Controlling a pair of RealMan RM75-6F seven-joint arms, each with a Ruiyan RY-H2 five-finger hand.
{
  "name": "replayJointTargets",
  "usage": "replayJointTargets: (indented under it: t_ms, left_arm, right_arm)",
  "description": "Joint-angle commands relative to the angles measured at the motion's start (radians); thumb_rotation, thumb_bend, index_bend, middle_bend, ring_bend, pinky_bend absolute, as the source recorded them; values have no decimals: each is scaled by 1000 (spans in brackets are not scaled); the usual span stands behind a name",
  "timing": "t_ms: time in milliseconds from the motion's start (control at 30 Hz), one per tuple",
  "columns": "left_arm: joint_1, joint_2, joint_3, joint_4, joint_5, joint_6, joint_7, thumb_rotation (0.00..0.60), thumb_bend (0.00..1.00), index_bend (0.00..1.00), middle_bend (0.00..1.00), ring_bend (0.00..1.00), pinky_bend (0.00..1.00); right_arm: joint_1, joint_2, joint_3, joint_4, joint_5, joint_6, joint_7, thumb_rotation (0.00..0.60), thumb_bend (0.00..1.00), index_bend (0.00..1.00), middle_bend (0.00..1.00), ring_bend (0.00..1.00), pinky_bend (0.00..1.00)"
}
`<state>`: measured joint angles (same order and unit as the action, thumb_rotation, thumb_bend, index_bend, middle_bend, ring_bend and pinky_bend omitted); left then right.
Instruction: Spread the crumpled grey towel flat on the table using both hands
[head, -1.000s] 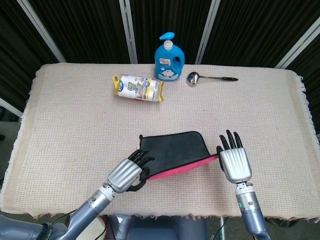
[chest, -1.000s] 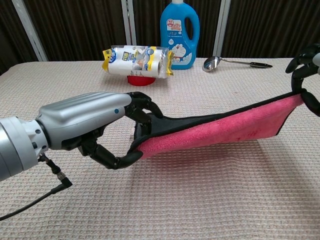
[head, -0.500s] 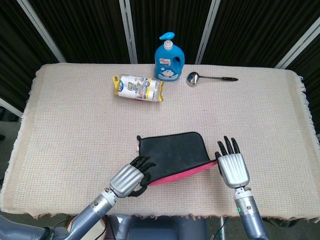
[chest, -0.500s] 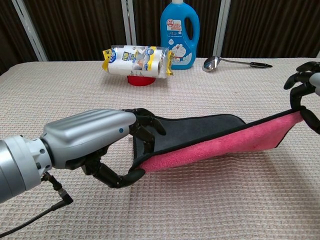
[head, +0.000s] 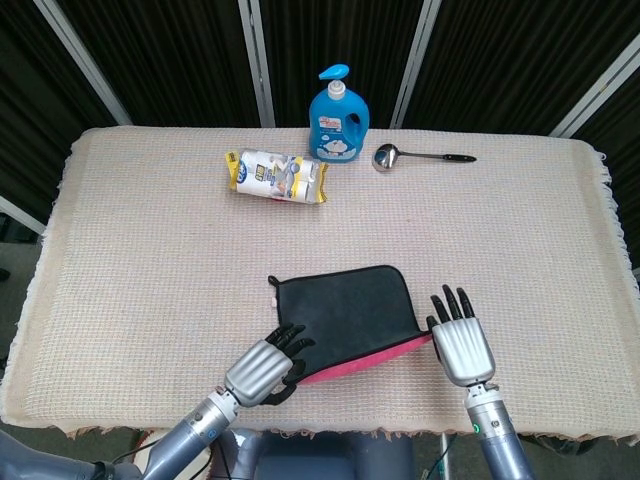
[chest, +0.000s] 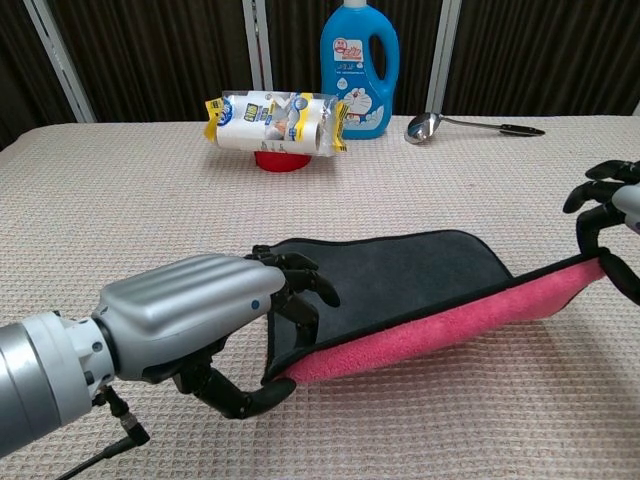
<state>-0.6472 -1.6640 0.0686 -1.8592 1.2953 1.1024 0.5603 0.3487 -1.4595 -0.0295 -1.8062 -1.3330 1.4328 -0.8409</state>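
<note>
You gripped the towel (head: 345, 310) with both the left hand (head: 262, 365) and right hand (head: 458, 340); detergent bottle (head: 337, 115), ladle (head: 420, 156) and packet (head: 278, 177) lay close together

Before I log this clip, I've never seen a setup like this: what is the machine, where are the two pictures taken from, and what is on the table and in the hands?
It is a robot with two arms, each ending in a humanlike hand. One picture looks down from its head, the other looks forward from its chest.

The left hand and the right hand each hold a near corner of the towel, grey on top and pink underneath. Its near edge is lifted; the far part lies on the table. The black fingers of the left hand curl around their corner.

At the back stand a blue bottle, a packet lying on its side, and a ladle.
</note>
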Motion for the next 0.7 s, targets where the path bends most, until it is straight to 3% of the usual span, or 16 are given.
replayJointTargets:
  t_ms: [33, 433, 600, 700]
  left_arm:
    - [5, -8, 5, 4, -1, -3, 5, 600, 553, 625, 144, 0, 70]
    - [22, -25, 24, 17, -12, -27, 26, 600, 505, 559, 113, 0, 69]
    - [25, -24, 28, 16, -13, -35, 33, 600, 461, 492, 99, 0, 69]
    - [26, -21, 29, 14, -13, -40, 34, 600, 419, 420, 84, 0, 65]
  right_arm:
    - [-3, -4, -1, 3, -2, -5, 1, 600, 639, 676, 234, 90, 127]
    - [-20, -12, -10, 10, -1, -34, -8, 600, 640, 669, 234, 90, 127]
    - [-25, -15, -14, 11, -3, -43, -17, 600, 639, 578, 234, 81, 127]
    - [-27, -12, -16, 5, -3, -46, -26, 600, 639, 464, 234, 67, 127]
